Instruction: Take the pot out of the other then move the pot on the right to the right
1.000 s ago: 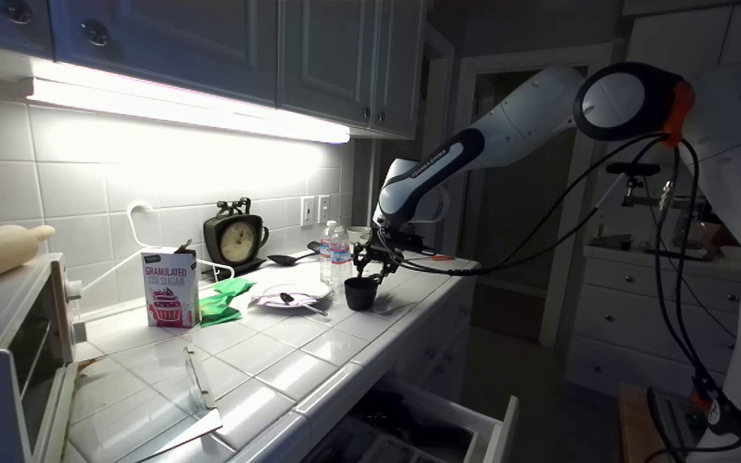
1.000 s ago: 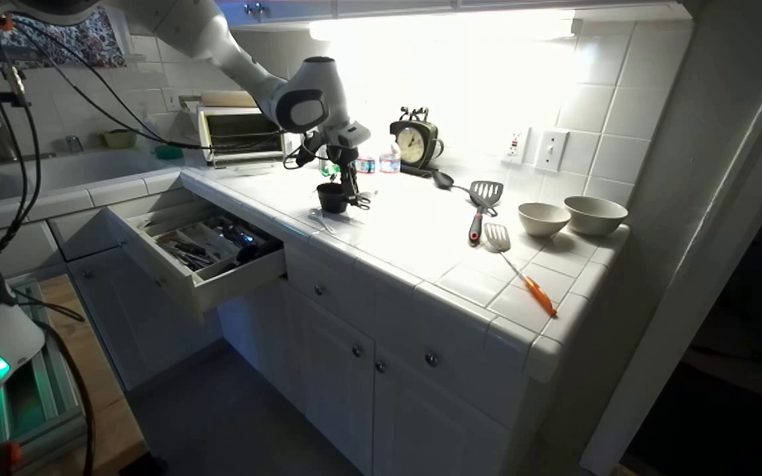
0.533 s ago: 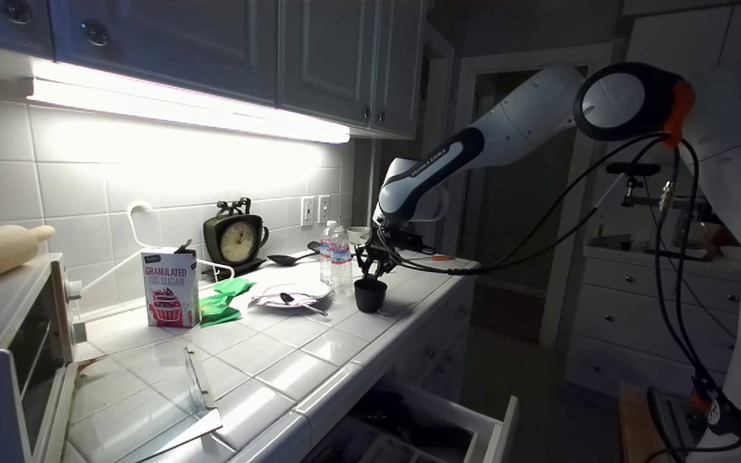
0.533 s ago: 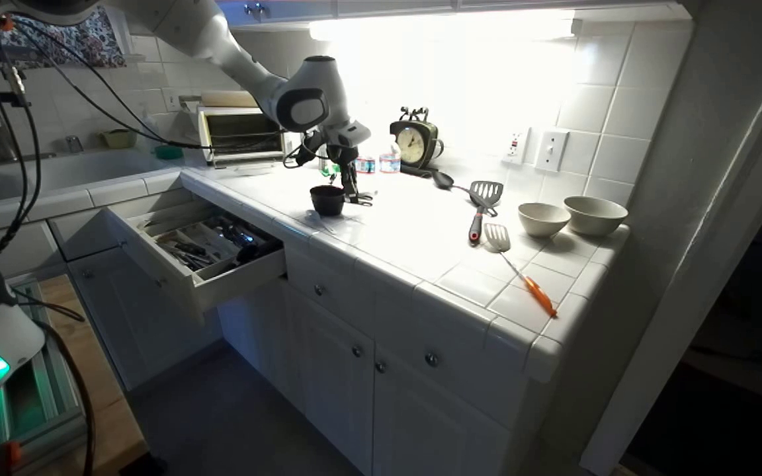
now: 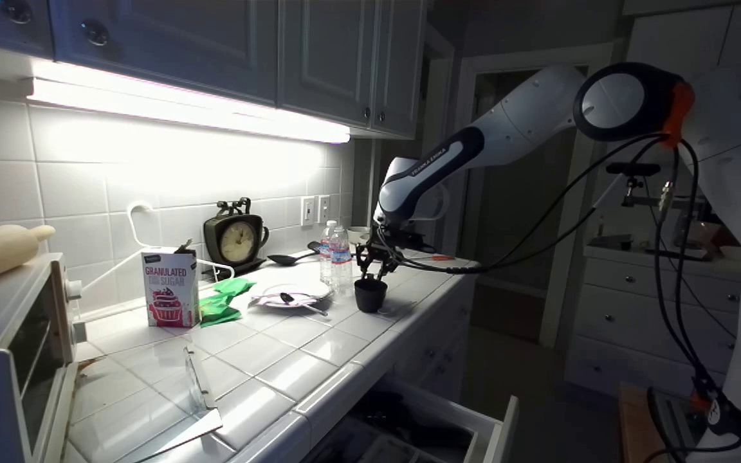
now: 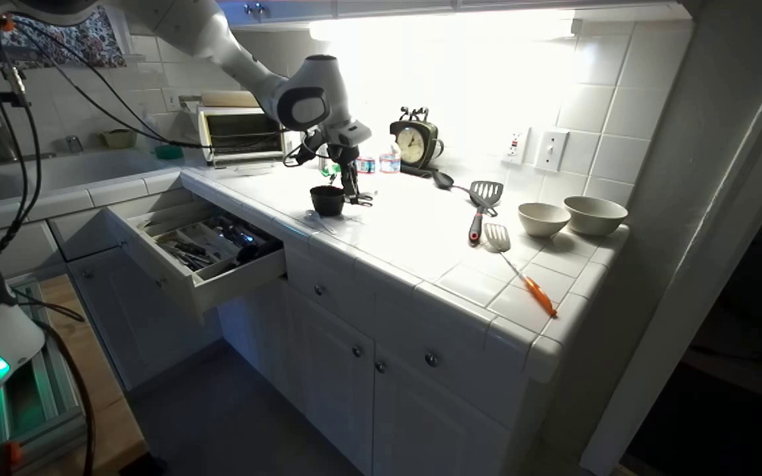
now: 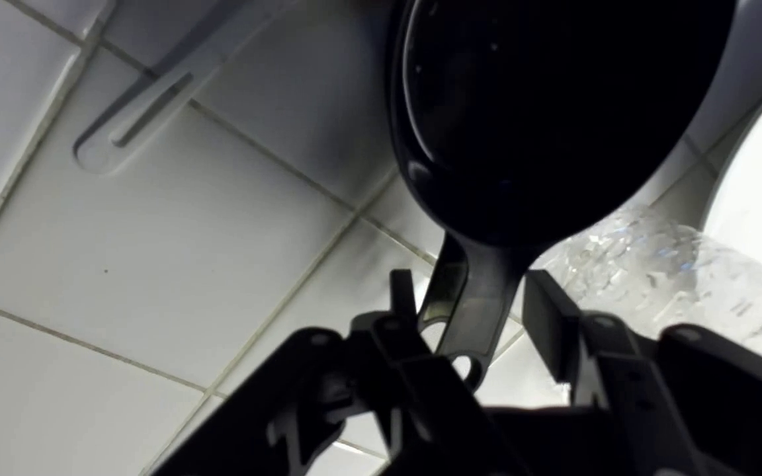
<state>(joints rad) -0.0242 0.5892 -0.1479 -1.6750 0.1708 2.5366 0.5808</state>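
A small black pot (image 5: 370,296) stands on the white tile counter, also seen in an exterior view (image 6: 327,201) and large at the top of the wrist view (image 7: 553,112). Two black handles (image 7: 480,297) with end holes lie almost on top of each other, so two pots appear nested. The inner pot's edge is hard to tell from the outer one in the dark. My gripper (image 7: 471,284) is open, with one finger on each side of the handles and gaps visible. In both exterior views the gripper (image 5: 372,273) is low at the pot's handle side.
Water bottles (image 5: 339,254) stand close behind the pot, with a white plate (image 5: 290,296) beside them. A clear plastic utensil (image 7: 136,125) lies near the pot. Spatulas (image 6: 497,238) and two bowls (image 6: 596,215) are along the counter. An open drawer (image 6: 202,248) sticks out below.
The pot has shifted slightly toward the counter's front edge and now hides more of the clear utensil. The gripper's jaws look a little closer together. The arm has barely moved.
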